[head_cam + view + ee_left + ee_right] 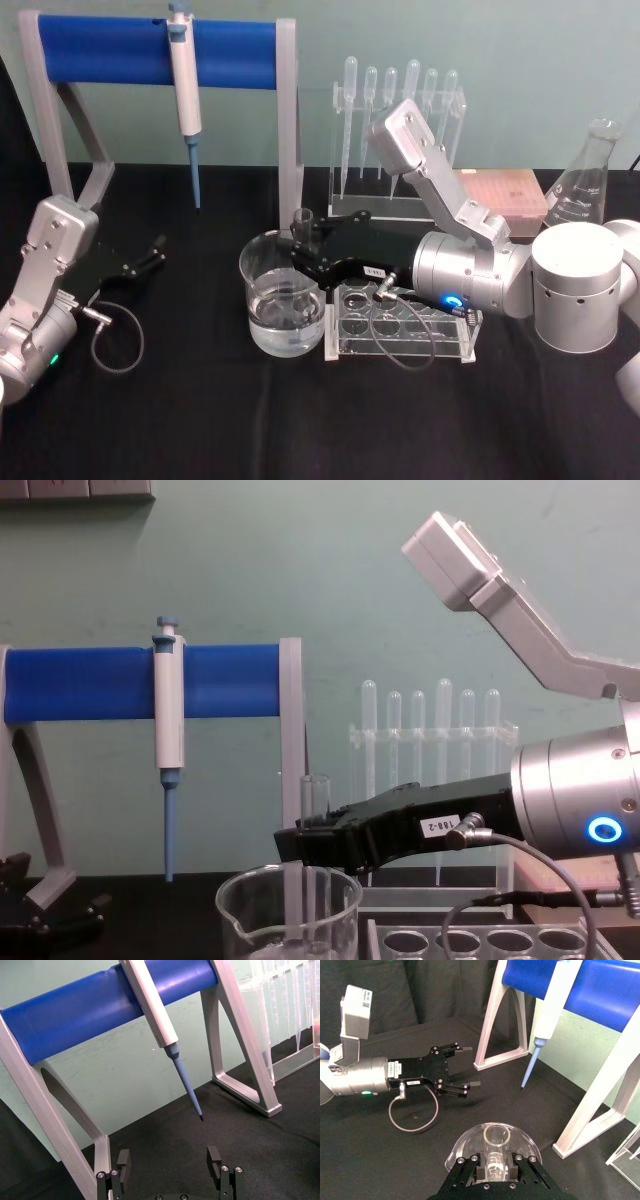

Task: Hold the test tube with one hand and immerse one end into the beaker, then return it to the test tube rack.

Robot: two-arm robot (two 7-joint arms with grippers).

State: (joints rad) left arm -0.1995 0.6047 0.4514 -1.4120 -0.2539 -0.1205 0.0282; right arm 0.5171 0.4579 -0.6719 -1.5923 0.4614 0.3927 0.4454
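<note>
right end effector [305,243] clamped on test tube [303,216] (upright) | bottom end inside beaker [283,300] | left end effector [152,252] spread wide, empty

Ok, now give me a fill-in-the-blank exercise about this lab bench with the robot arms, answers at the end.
The ____ end effector is shut on the test tube. The tube stands upright over the ____, which holds clear liquid. The left end effector has its jaws ____. The white pipettor hangs on the ____ bar.
Missing words: right; beaker; open; blue.
</note>
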